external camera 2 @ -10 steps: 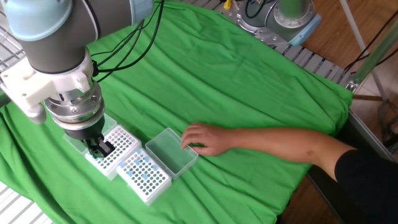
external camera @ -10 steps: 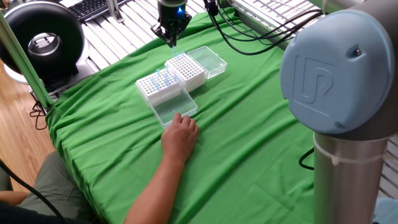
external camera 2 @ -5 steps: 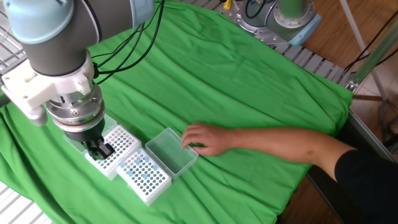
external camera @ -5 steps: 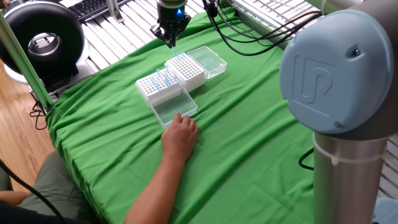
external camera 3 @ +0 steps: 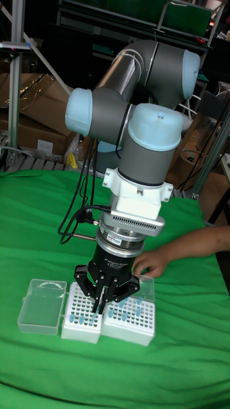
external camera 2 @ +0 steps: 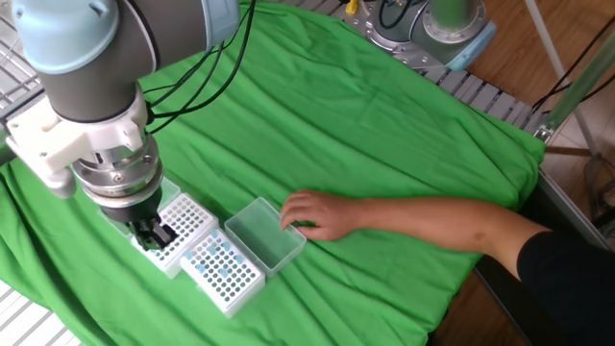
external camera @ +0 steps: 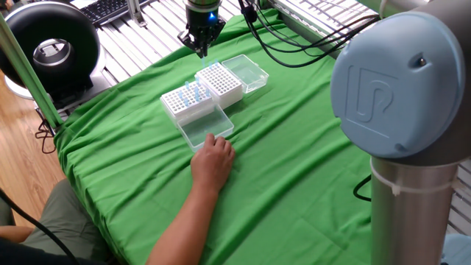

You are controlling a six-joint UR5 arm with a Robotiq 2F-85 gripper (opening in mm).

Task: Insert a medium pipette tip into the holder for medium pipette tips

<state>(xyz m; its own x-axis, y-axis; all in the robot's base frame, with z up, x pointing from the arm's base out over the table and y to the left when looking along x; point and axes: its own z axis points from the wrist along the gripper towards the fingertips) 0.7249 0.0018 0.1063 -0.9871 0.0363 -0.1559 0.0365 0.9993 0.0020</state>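
Observation:
The holder for medium pipette tips [external camera: 221,82] [external camera 2: 189,222] [external camera 3: 80,315] is the taller white block with a dense grid of holes. Its clear lid [external camera: 248,71] [external camera 3: 42,305] lies open beside it. My gripper [external camera: 202,50] [external camera 2: 157,235] [external camera 3: 100,300] hangs just above this holder. The fingers are drawn together on a thin pale medium pipette tip [external camera 3: 98,307] that points down over the holder's holes, clear of the top.
A second white rack [external camera: 185,101] [external camera 2: 223,271] [external camera 3: 131,317] with blue tips adjoins the holder, and its clear lid [external camera: 206,129] [external camera 2: 264,234] is open. A person's hand [external camera: 213,160] [external camera 2: 312,213] [external camera 3: 153,261] rests against that lid. A black round device [external camera: 51,48] stands at the table's far corner.
The gripper has sunk a little toward the holder. The racks and the hand have not moved.

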